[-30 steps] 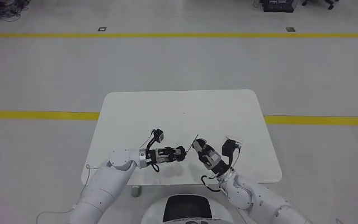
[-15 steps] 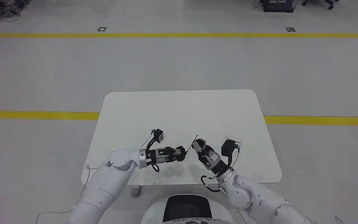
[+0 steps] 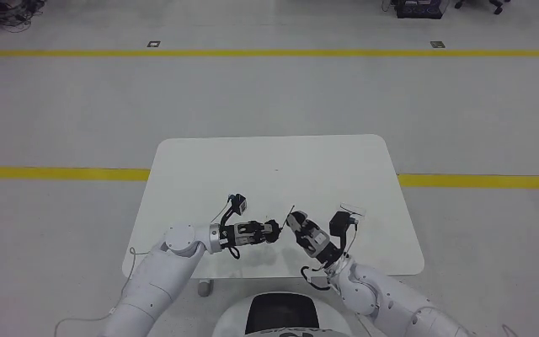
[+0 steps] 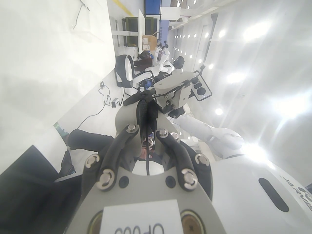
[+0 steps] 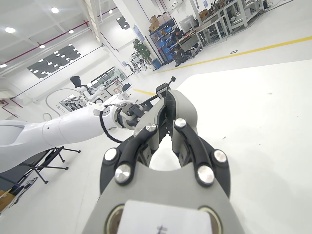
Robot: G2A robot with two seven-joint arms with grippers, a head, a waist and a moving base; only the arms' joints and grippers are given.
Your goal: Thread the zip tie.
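left gripper (image 4: pixel 145 105) and right gripper (image 5: pixel 166 98) each pinch the tie (image 5: pixel 170 83), just beside each other. line its free end square with the head (image 5: pixel 173 78), then feed slowly without loosening.

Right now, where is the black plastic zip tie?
The thin black zip tie is pinched by the left tool and the right tool, over the white table's near half in the top view.

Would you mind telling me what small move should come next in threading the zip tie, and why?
Probably ease the right gripper a little closer to the left gripper, aligning the zip tie ends. Both are shut on it, and the top view shows a small gap between their tips.
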